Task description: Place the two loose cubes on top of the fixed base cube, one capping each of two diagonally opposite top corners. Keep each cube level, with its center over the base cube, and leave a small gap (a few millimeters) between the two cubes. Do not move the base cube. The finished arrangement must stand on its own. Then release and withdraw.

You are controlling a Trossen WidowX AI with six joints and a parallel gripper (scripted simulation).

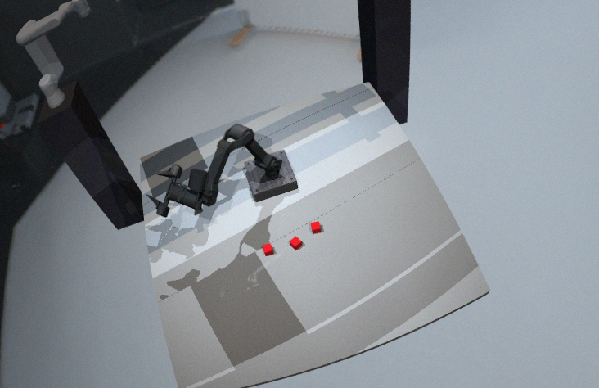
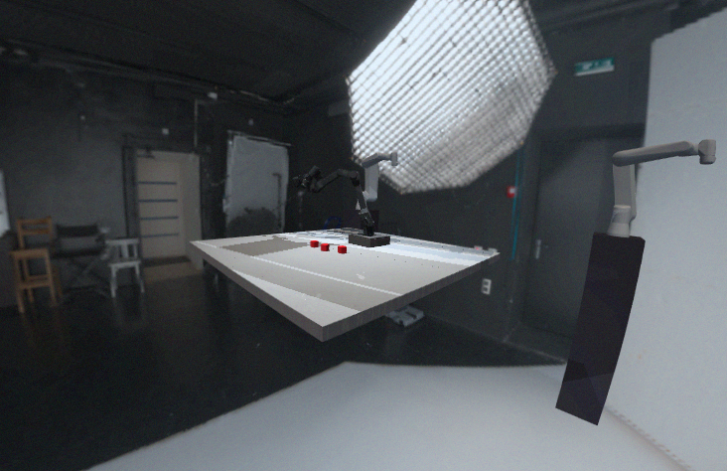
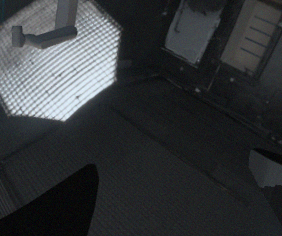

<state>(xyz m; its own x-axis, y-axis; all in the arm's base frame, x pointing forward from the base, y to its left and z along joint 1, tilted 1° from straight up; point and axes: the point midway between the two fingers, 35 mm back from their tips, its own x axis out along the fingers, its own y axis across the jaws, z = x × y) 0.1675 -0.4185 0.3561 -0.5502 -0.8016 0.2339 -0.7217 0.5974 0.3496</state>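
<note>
Cubes apart on the worktop, end effector open and off to the side

Three red cubes, one [image 1: 267,250] [image 2: 314,243] at the end by the brown-grey patch, one [image 1: 295,242] [image 2: 324,246] in the middle and one [image 1: 315,227] [image 2: 342,249] at the other end, sit in a loose row on the worktop [image 1: 378,256] [image 2: 353,277], with spaces between them. The middle cube is turned differently from its neighbours in the top view. All three look alike, so I cannot tell which is the fixed base; neither top corner of any cube is capped.

The black arm [image 1: 218,167] [image 2: 360,195] rises from a dark block [image 1: 285,160] [image 2: 360,240] near the row and bends away from it. Its end effector [image 1: 150,183] [image 2: 298,184] [image 3: 174,165] is raised, well apart from the cubes, with its fingers spread and nothing between them. Past them, the wrist view takes in a bright lamp panel [image 2: 453,94] [image 3: 59,80], walls and ceiling.

Around the worktop, a dark pillar [image 1: 99,151] carries a pale arm [image 1: 42,52], and a second pillar [image 1: 391,55] stands at another edge. In the exterior view, a wooden chair [image 2: 32,254] and a white chair [image 2: 123,262] stand near the wall.
</note>
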